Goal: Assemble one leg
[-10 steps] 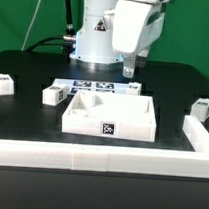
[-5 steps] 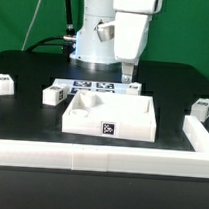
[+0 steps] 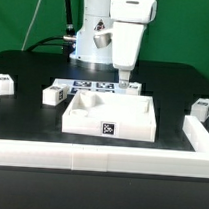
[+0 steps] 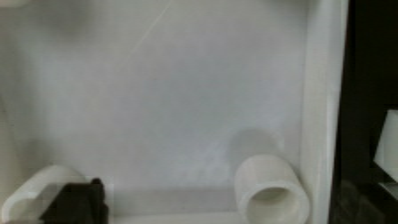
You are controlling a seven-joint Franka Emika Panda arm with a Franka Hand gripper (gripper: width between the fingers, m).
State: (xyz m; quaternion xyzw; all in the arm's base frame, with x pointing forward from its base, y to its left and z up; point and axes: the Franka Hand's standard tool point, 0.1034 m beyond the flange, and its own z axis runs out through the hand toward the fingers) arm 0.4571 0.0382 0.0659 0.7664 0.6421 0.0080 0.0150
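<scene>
The exterior view stands in front of the white robot arm (image 3: 97, 32), a little above the black tabletop (image 3: 34, 73). It faces the arm's base across a low white wall (image 3: 99, 157) in the foreground, far enough back to take in most of the work area. The wrist view looks past the claw (image 4: 157, 192) onto the floor of the white square tray-like part with a raised rim (image 4: 160, 90), so near that it nearly fills the frame. Both views share this part.

No words or numbers can be read. Black-and-white square tags (image 3: 109, 127) mark the white tray's front (image 3: 83, 122) wall below the gripper (image 3: 124, 82), the marker board (image 3: 81, 88) near its tips, and the legs (image 3: 201, 106) well apart on either side.
</scene>
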